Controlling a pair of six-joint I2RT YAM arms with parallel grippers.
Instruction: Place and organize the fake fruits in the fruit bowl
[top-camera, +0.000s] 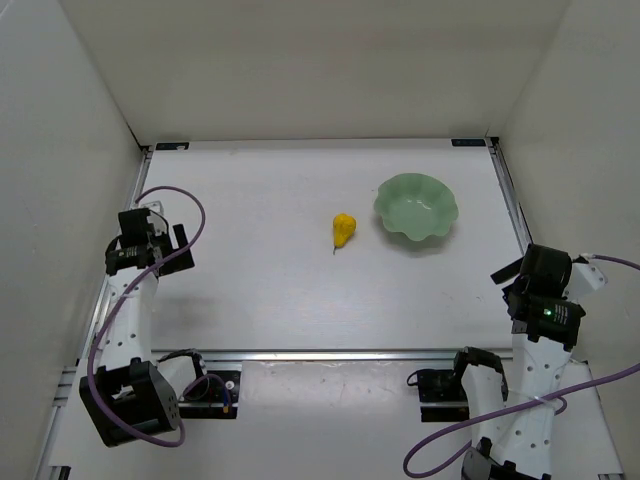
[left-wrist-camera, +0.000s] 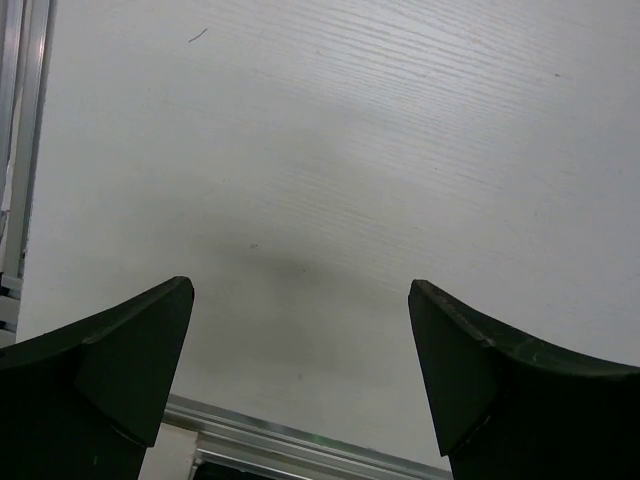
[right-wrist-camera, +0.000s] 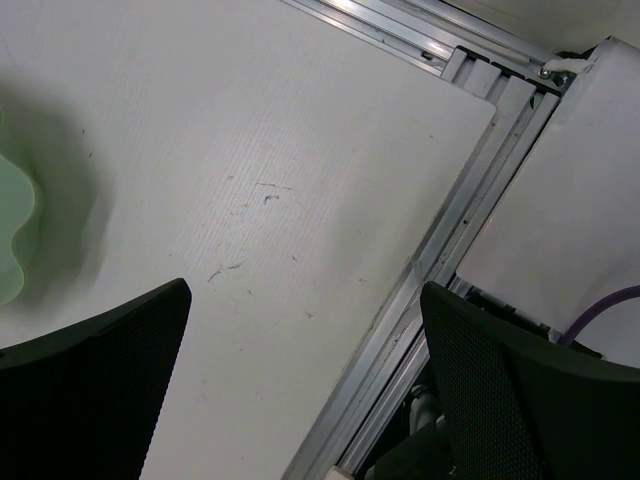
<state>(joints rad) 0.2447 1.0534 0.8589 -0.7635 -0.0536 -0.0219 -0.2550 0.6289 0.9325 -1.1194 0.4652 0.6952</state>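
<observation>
A small yellow pear (top-camera: 343, 229) lies on the white table near its middle, stem toward the near side. Just to its right sits the mint-green fruit bowl (top-camera: 416, 208) with a wavy rim, nothing in it; a sliver of the bowl (right-wrist-camera: 14, 240) shows at the left edge of the right wrist view. My left gripper (top-camera: 160, 243) hovers at the table's left side, far from the pear, jaws wide open over bare table (left-wrist-camera: 300, 290). At the right side my right gripper (top-camera: 512, 275) stands open with nothing between its fingers (right-wrist-camera: 305, 290).
White walls enclose the table on the left, back and right. An aluminium rail (top-camera: 330, 354) runs along the near edge, another rail (right-wrist-camera: 420, 290) along the right edge. Purple cables (top-camera: 180, 205) loop off both arms.
</observation>
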